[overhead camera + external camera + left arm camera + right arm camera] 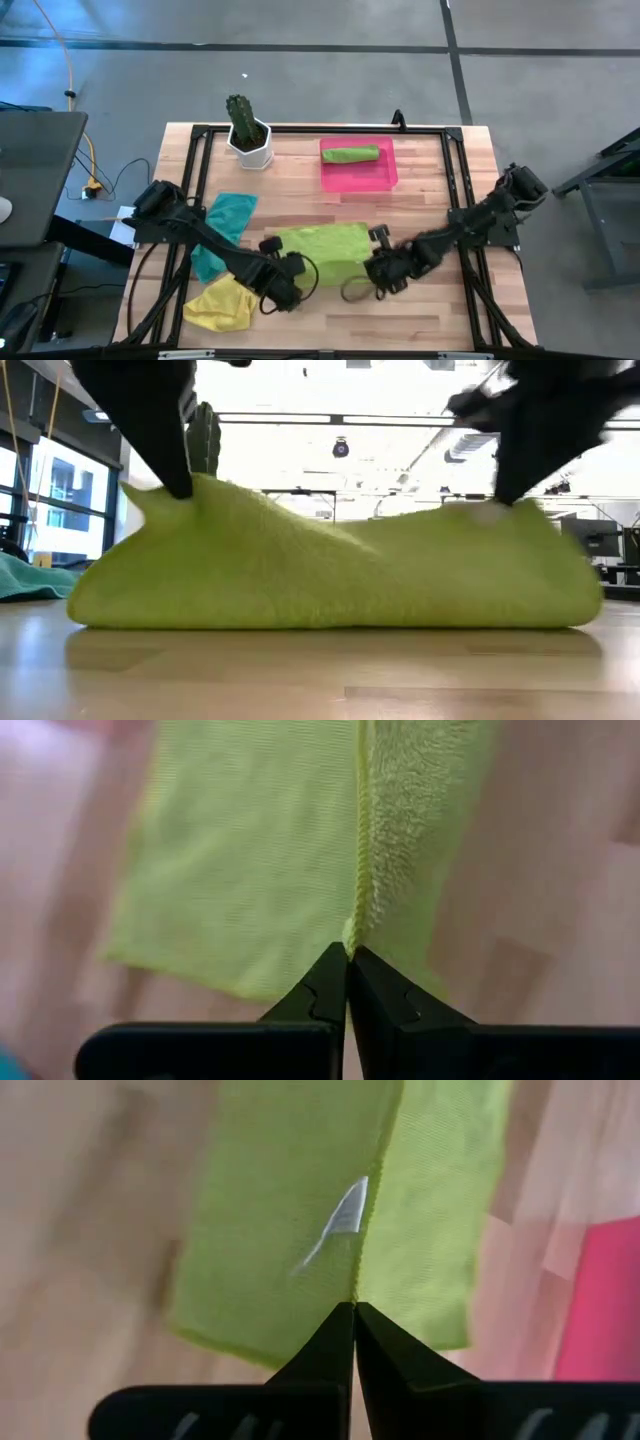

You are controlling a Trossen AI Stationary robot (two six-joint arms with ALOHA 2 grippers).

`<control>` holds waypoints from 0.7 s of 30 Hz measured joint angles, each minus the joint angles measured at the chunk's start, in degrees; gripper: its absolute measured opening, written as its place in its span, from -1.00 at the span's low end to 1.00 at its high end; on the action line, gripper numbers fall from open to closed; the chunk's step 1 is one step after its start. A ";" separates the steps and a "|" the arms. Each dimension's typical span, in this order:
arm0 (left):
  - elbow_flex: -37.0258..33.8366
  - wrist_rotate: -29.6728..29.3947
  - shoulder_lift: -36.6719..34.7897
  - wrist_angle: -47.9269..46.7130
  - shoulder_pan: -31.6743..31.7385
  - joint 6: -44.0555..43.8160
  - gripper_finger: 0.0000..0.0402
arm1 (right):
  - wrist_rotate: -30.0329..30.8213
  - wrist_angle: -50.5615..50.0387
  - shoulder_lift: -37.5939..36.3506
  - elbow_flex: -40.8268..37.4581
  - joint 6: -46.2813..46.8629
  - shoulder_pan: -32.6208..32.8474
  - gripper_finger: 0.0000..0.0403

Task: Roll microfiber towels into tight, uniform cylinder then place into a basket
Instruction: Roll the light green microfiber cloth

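High view: 4 towels counted. 1 lime roll [350, 154] in pink basket [358, 177]; 1 flat lime towel [322, 247] mid-bench [430, 200]; 1 teal [225, 225] and 1 yellow [220, 305] crumpled at left.

Low view: lime towel is seen lifted at 2 points, fuzzy pile.

Wrist views: left gripper [347, 960] and right gripper [354, 1310] fingers are pinched tight on its stitched edge.

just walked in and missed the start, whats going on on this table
Both arms are working the lime green towel at mid-table. The left gripper and the right gripper are each shut on an edge of it, pinching it up into a fold. One rolled green towel already lies in the pink basket. The teal towel and yellow towel wait crumpled by the left arm.
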 joint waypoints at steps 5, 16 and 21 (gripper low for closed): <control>-1.17 0.35 -0.02 -2.14 2.36 0.43 -1.00 | -0.41 2.50 1.46 -0.02 -6.52 -6.06 -1.00; -7.38 1.44 0.00 -1.69 5.82 5.08 -1.00 | -6.48 5.19 1.85 -0.04 -11.42 -14.38 -1.00; -7.43 -1.99 0.00 -1.24 7.57 13.55 -1.00 | -10.15 5.94 1.85 -0.04 -11.54 -17.93 -1.00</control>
